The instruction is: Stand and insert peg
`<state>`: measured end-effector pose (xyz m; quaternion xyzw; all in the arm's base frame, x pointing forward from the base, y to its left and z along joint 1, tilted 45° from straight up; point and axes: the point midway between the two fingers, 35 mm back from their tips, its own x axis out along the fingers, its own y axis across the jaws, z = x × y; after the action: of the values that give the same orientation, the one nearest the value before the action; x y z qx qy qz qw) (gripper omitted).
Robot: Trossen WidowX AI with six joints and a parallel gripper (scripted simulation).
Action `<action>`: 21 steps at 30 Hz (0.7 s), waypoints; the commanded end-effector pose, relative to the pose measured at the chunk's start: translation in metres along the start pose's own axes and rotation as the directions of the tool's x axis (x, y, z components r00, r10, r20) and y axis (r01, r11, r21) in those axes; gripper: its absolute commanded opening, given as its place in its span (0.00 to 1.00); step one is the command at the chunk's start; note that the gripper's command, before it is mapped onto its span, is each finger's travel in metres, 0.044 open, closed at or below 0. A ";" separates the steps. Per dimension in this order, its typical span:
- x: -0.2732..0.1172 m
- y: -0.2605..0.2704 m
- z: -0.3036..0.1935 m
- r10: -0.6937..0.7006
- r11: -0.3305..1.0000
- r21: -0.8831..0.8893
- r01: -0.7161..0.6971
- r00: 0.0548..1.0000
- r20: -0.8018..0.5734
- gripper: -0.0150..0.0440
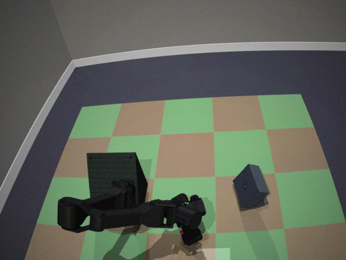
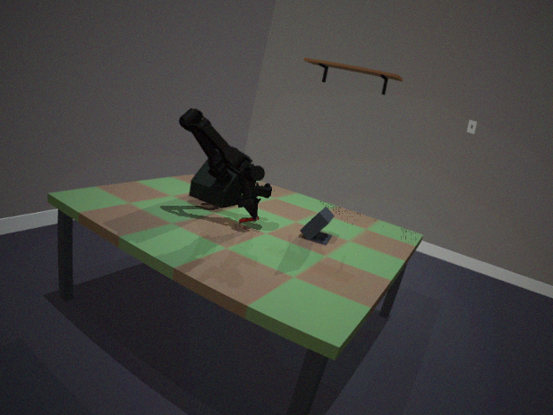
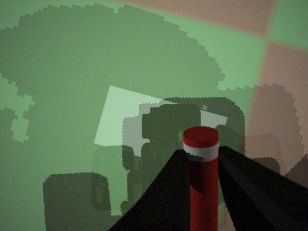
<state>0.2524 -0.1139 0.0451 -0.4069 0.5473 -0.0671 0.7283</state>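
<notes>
The red peg [image 1: 181, 232] [image 2: 247, 220] [image 3: 204, 209] lies nearly level, low over the table, its plain end out to the left in the exterior view. Its white band and red tip stand out beyond the fingers in the wrist view. My gripper [image 2: 256, 217] [image 3: 200, 157] is shut on the peg close to the banded end. In the top view most of the peg is hidden under the gripper. Whether the peg touches the table is too small to tell. The sloped blue-grey panel [image 1: 253, 186] [image 2: 318, 223] stands to the right, with its round hole [image 1: 244, 186] showing in the top view.
The dark robot base block [image 1: 112, 168] [image 2: 210, 185] stands behind the arm. The checkered green and brown table [image 1: 185, 154] [image 2: 309, 313] carries the arm's shadows. A pale patch [image 1: 216, 252] [image 3: 112, 116] shows on the table near the gripper. A wall shelf [image 2: 353, 68] is far behind.
</notes>
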 end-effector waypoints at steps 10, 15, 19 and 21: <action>-0.008 0.000 -0.005 -0.002 1.000 -0.001 0.002 0.994 0.112 0.34; -0.011 0.000 -0.007 -0.002 1.000 -0.002 0.002 0.988 0.155 0.34; -0.013 0.000 -0.009 -0.002 1.000 -0.002 0.003 0.982 0.189 0.34; -0.014 0.000 -0.010 -0.002 1.000 -0.002 0.003 0.979 0.206 0.34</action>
<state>0.2409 -0.1118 0.0536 -0.4113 0.4794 -0.0290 0.7747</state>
